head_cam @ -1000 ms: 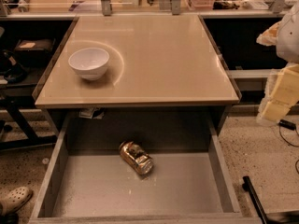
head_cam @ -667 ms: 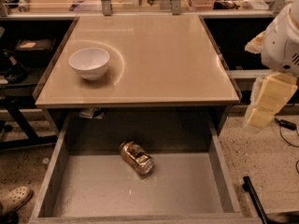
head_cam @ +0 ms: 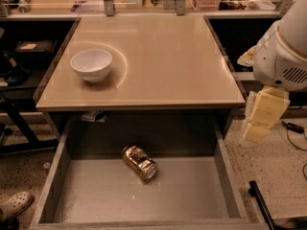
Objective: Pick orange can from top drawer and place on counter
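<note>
The orange can (head_cam: pixel 139 162) lies on its side in the lower middle of the frame, on the grey floor of the open top drawer (head_cam: pixel 187 198). It rests slantwise, its silvery end turned toward the lower right, and it sits nearer the drawer's back than its front edge, a little left of the drawer's centre. Nothing else touches it.

The tool (head_cam: pixel 262 118) hangs at the right edge of the frame, well apart from the can: it is up and to the right of it, outside the drawer's right wall and beside the front right corner of the table (head_cam: pixel 168 56). It is a pale yellow part pointing downward beneath the rounded white housing of the arm (head_cam: pixel 283 56). How far open it is I cannot tell; the can is not in it.

The glossy beige table fills the upper middle of the frame, directly above the drawer. A white bowl (head_cam: pixel 91 64) stands upright on its left part. Behind the table, along the top edge, runs a cluttered shelf (head_cam: pixel 57 11). A light shoe (head_cam: pixel 14 205) shows on the speckled floor (head_cam: pixel 273 162) at the lower left.
</note>
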You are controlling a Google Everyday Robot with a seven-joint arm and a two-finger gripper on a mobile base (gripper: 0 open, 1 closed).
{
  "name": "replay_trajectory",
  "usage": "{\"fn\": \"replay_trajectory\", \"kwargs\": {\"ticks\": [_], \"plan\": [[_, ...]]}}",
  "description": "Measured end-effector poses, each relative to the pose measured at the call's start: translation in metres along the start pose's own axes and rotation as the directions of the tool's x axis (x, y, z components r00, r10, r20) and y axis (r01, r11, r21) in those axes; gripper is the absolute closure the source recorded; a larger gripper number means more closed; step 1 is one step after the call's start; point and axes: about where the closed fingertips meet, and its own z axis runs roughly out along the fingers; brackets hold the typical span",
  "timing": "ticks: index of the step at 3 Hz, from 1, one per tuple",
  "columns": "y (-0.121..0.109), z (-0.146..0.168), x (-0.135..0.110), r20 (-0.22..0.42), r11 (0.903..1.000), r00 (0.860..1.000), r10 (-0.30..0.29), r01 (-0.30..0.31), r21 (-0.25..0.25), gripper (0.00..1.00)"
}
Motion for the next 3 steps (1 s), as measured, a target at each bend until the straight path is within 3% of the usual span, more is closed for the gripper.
{"fn": "replay_trajectory", "kwargs": {"ticks": [1, 3], "plan": [[0.026, 0.013, -0.006, 0.007, 0.9996, 1.0, -0.023, 0.023, -0.016, 0.0], [0.098, 0.073, -0.053, 0.045, 0.9945, 0.997, -0.057, 0.061, -0.085, 0.0]]}}
